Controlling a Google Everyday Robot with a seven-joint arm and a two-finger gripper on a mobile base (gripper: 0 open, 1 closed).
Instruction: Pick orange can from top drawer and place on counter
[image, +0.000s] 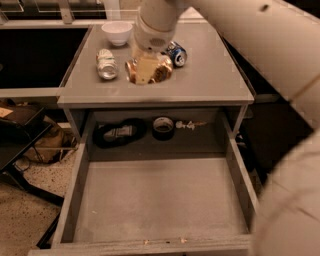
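Hand (148, 71) above counter (205, 85) holds orange can (163, 73) crosswise.

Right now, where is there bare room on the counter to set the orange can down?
The counter is bare on its right side, past the blue can, and along its front edge. The back left is crowded: white bowl, white-green can, and the gripper holding the orange can.

The orange can (159, 73), shiny copper with gold-brown glints, is clasped in the gripper (148, 69) over the grey bench (210, 82), near its middle and a little toward 7 o'clock; whether it touches the surface cannot be told. The top drawer (160, 200), at 6 o'clock from the bench, stands pulled wide open, grey bottom bare.
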